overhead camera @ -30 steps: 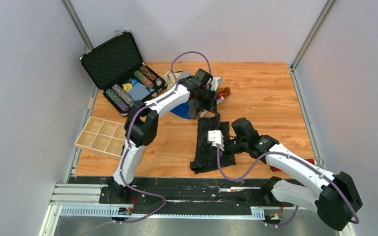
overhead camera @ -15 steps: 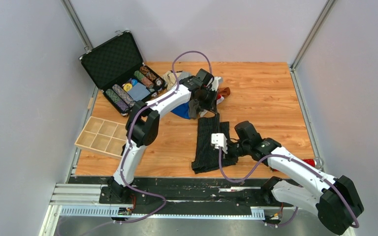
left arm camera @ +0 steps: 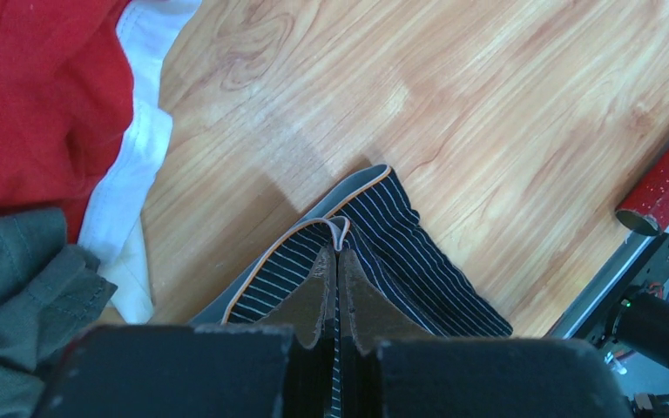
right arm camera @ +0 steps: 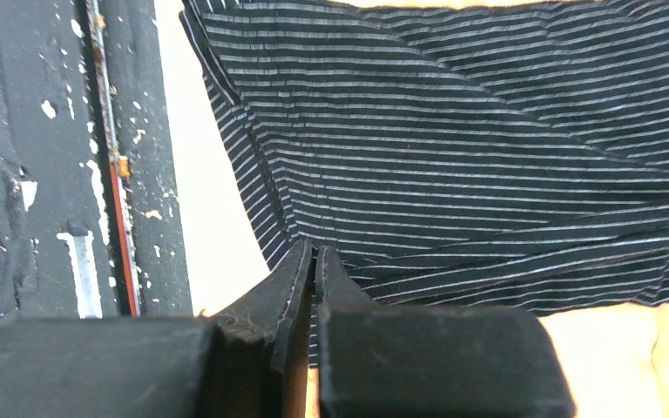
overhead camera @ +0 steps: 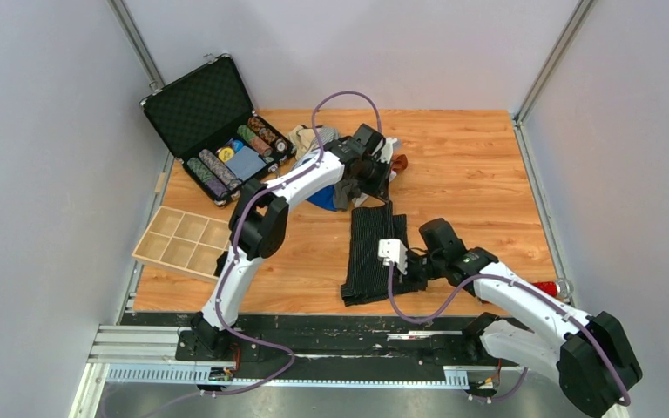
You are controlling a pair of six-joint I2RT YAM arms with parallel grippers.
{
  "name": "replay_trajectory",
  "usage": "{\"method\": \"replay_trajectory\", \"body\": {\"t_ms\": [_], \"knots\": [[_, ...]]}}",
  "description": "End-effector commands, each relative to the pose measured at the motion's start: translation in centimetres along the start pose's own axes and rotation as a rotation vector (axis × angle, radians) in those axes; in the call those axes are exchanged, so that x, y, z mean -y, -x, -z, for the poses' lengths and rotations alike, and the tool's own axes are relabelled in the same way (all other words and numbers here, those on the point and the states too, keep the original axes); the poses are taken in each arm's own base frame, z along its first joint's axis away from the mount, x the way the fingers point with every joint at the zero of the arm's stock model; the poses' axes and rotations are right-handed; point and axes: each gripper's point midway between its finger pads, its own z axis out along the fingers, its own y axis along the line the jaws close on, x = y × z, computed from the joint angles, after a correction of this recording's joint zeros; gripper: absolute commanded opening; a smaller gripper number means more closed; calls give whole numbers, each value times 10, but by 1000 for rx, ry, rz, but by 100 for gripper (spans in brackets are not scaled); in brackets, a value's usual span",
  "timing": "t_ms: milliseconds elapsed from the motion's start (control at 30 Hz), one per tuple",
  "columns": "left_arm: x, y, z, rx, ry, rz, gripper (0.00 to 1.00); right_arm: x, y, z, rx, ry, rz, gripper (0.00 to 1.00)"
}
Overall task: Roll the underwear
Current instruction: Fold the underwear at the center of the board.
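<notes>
As it lies, striped underwear (overhead camera: 368, 248) runs near-to-far.

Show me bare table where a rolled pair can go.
Widest: the table right of the striped underwear, up to its far edge. Smaller: between it and the wooden tray. Crowded: far left, chip case and clothes pile.

No writing or labels can be read.
</notes>
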Motion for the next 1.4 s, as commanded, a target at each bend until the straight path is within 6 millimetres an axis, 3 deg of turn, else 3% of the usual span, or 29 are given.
{"method": "replay_trajectory", "body": {"t_ms": [0,200,400,567,767,867,900,967,1000,1067,1200,1267,1300,1333,1367], "knots": [[8,20,-1,55,-9,-40,0,8,-16,3,-28,-37,-10,3],[25,20,-1,52,-79,-24,0,16,-17,9,-55,-60,-32,3],[34,10,3,31,-100,-12,0,5,-7,11,-39,10,-87,3],[39,9,6,30,-105,-16,0,6,-4,15,-39,0,-85,4],[43,0,-3,8,-102,-20,0,2,-14,15,-68,3,-72,5],[43,-5,-10,-6,-95,-22,0,1,-20,14,-86,5,-71,9],[41,-7,-14,-11,-91,-19,0,1,-23,13,-94,6,-74,16],[40,-3,-16,1,-80,-19,21,5,-27,15,-119,-18,-95,31],[42,4,-13,20,-75,-27,36,11,-25,18,-124,-43,-112,36],[47,23,-3,75,-67,-69,54,21,-15,33,-117,-88,-153,43],[58,66,39,206,-60,-144,71,50,18,78,-34,-234,-319,55],[59,86,79,280,-39,-178,75,67,27,99,16,-328,-473,62],[49,81,83,271,-6,-167,76,74,29,106,38,-353,-533,63],[45,89,109,310,11,-173,78,81,31,112,61,-372,-591,63],[32,78,111,282,33,-157,78,88,31,115,78,-381,-633,63]]}}
